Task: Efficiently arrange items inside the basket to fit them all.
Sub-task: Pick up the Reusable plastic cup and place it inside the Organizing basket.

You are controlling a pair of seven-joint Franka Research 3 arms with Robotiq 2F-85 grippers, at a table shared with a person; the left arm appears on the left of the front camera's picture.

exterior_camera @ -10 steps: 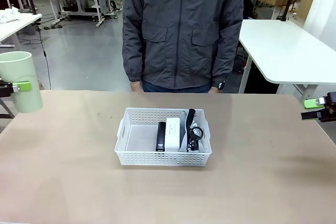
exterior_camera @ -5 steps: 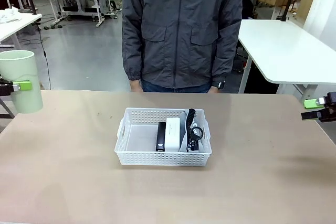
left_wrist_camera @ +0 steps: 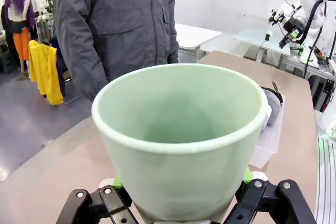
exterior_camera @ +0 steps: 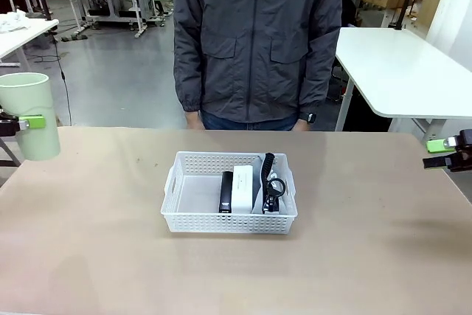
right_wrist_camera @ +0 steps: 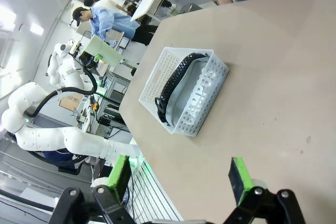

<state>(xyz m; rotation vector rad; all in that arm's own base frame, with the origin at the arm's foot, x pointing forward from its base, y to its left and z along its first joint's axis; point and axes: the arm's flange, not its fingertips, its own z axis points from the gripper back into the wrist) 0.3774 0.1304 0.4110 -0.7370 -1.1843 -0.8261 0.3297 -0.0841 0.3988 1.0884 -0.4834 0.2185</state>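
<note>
The basket (exterior_camera: 229, 194) sits in the middle of the table (exterior_camera: 369, 256), just in front of the person (exterior_camera: 258, 42) standing at the far side. Inside it, the black stapler (exterior_camera: 226, 192) lies beside the small white box (exterior_camera: 243, 188), and the grey pouch (right_wrist_camera: 197, 94) with its black strap (exterior_camera: 267, 169) stands along the right wall. The left part of the basket is bare. Over at the far left edge, the left gripper (left_wrist_camera: 181, 203) is clamped around the pale green cup (exterior_camera: 31, 114), holding it upright above the table. At the right edge, the right gripper (right_wrist_camera: 178, 179) hangs with its jaws wide apart, holding nothing.
</note>
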